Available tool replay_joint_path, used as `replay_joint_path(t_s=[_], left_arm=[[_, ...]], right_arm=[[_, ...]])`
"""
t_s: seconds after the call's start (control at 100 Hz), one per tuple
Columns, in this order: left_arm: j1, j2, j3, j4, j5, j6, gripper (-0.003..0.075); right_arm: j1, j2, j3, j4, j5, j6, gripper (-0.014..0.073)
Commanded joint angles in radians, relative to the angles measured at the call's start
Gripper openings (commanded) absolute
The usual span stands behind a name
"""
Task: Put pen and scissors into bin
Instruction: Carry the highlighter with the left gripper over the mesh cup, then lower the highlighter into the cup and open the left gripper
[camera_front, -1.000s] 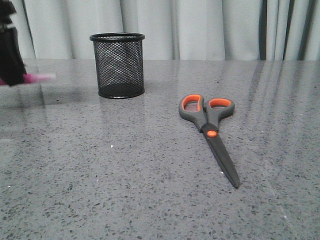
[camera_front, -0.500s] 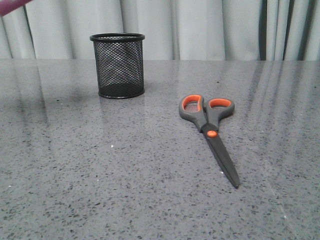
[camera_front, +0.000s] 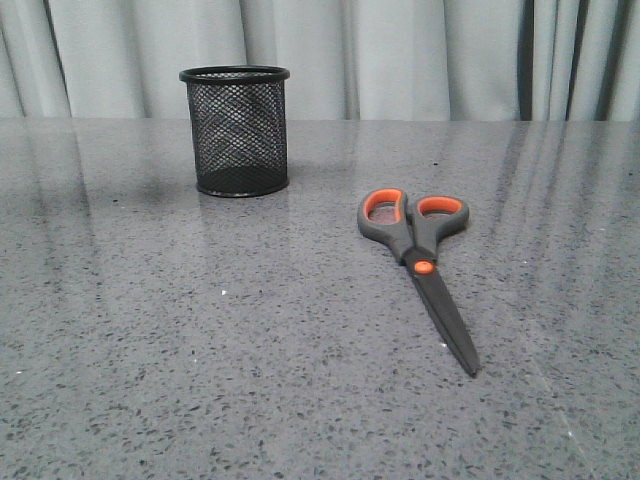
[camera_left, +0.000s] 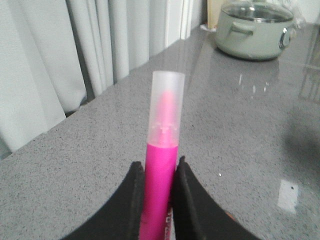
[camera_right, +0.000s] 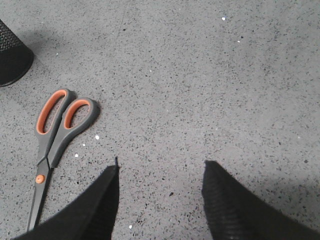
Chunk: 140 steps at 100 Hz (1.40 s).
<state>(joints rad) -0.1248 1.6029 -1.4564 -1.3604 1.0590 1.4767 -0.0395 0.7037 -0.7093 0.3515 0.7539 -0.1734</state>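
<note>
The pen (camera_left: 161, 165) was the step in hand: the left fingers (camera_left: 159, 197) were closed on its magenta barrel, one pad on each side, with the whitish cap sticking out beyond the tips. The left wrist view looked across the bench (camera_left: 240, 125) toward curtains and a lidded pot (camera_left: 255, 29) far off, so the bin was nowhere ahead of those fingers. The bin (camera_front: 236, 130) stood upright and looked empty through its mesh. The next move called for bringing the pen over the bin's rim, tipping it more upright, and only then letting go.

The right fingers (camera_right: 160, 192) were spread wide with nothing between them, above bare bench; the scissors (camera_right: 57, 135) lay flat off to one side of them, blades closed, and the bin's base sat further out on that same side.

A second ago the left arm and pink pen showed at the front view's left edge; half a second ago only a pink tip remained at the top corner; now neither was in that view.
</note>
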Motion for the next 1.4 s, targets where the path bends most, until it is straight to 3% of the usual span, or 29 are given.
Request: replay_joint_path(t_s=[0.0,0.2,0.7,1.39], left_arm=[[-0.004,-0.013,-0.007,-0.148,-0.015,0.063,-0.0022],[-0.004,0.045,0.033,-0.248,-0.028,0.205,-0.0022],[-0.051,0.172,0.044,-0.305,-0.075,0.326,-0.0022],[-0.051,0.218,0.044,-0.166,-0.104,0.322,-0.0021]], right_arm=[[0.002,0.005,-0.035,0.019,-0.048,-0.006,0.0342],[0.002,0.005,-0.035,0.019,-0.048,-0.006,0.0342],[0.002,0.047,-0.033,0.019,-0.03,-0.006,0.0342],[0.002,0.056,-0.033,0.019,-0.03,-0.006,0.0342]])
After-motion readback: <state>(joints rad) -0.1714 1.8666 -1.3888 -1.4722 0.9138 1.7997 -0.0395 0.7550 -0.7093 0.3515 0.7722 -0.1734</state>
